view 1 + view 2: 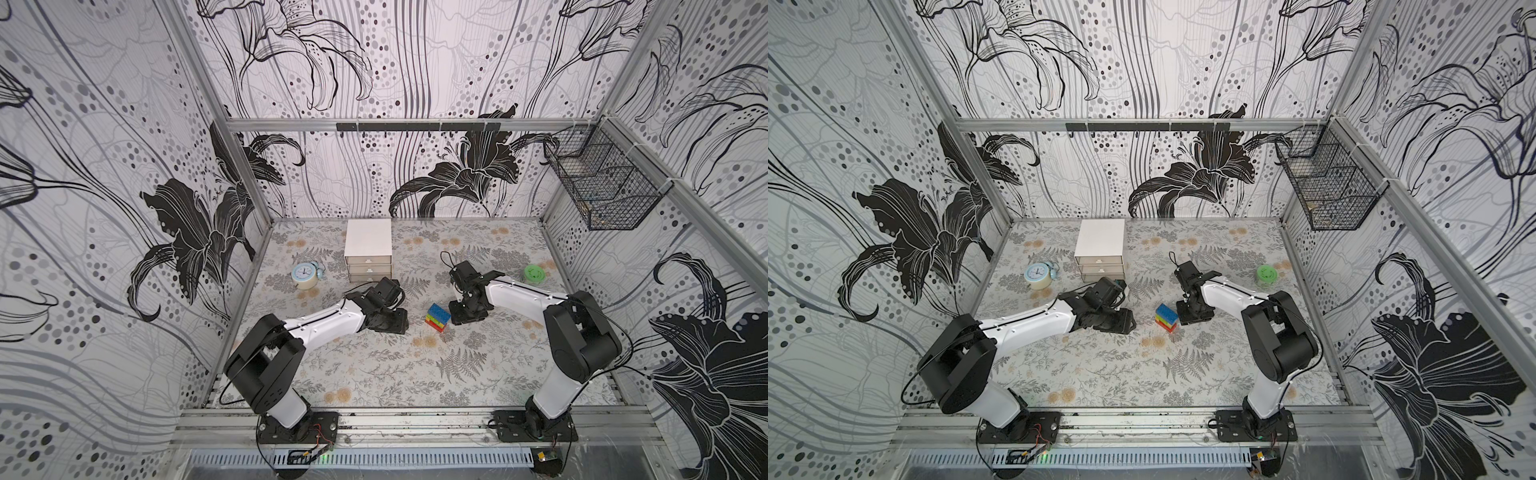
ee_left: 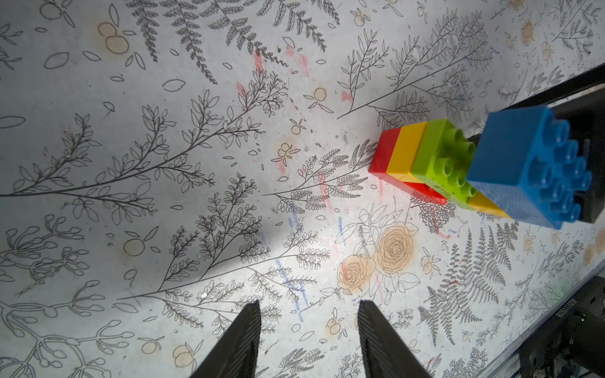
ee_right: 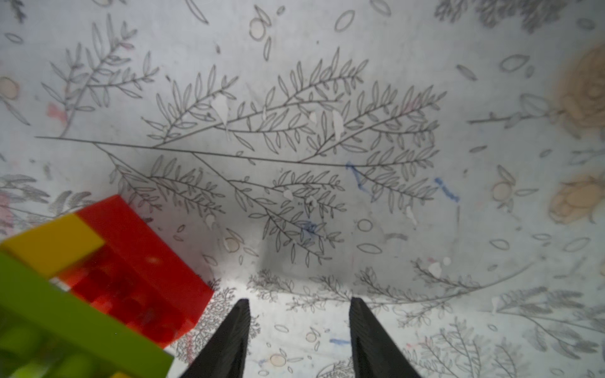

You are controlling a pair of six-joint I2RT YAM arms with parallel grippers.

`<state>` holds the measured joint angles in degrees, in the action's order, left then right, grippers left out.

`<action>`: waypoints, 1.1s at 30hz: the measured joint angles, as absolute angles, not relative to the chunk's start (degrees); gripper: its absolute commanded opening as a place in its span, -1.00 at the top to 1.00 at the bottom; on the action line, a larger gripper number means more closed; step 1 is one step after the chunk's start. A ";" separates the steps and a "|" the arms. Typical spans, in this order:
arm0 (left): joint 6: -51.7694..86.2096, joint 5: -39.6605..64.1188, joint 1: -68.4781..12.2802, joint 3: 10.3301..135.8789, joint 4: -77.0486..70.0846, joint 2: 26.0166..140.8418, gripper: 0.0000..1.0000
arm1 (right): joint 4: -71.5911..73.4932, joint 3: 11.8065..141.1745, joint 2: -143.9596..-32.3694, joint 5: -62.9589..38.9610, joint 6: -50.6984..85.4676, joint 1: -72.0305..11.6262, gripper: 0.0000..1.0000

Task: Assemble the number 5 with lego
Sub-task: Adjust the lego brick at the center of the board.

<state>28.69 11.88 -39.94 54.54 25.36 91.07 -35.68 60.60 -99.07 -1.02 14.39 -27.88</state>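
Note:
The lego is joined into one stack [image 1: 437, 318] [image 1: 1167, 318] lying on the patterned table [image 1: 374, 365], in both top views. The left wrist view shows its layers: red [image 2: 386, 153], small yellow [image 2: 407, 147], lime green [image 2: 438, 153], small yellow [image 2: 484, 204] and blue [image 2: 510, 163], forming the number 5. My left gripper [image 1: 395, 324] [image 2: 309, 306] hovers left of the stack, open and holding nothing. My right gripper [image 1: 467, 316] [image 3: 299, 302] stands just right of the stack, also open and holding nothing, with the red brick [image 3: 140, 248] close beside one finger.
A white drawer box [image 1: 368, 245] stands at the back of the table, and a small blue clock [image 1: 304, 275] sits to its left. A green round object [image 1: 535, 273] lies at the right. A wire basket [image 1: 602, 187] hangs on the right wall.

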 measured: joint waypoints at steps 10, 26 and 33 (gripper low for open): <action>28.62 11.40 -39.94 55.64 26.00 91.09 -0.05 | -34.76 58.70 -97.51 -2.57 15.64 -28.21 -0.04; 29.34 13.91 -38.81 56.51 24.45 91.09 -0.20 | -38.83 59.64 -90.11 -1.69 15.59 -28.21 -0.13; 32.10 21.32 -34.61 56.49 16.97 92.82 -0.24 | -38.52 59.48 -82.00 -3.99 15.57 -28.21 -0.28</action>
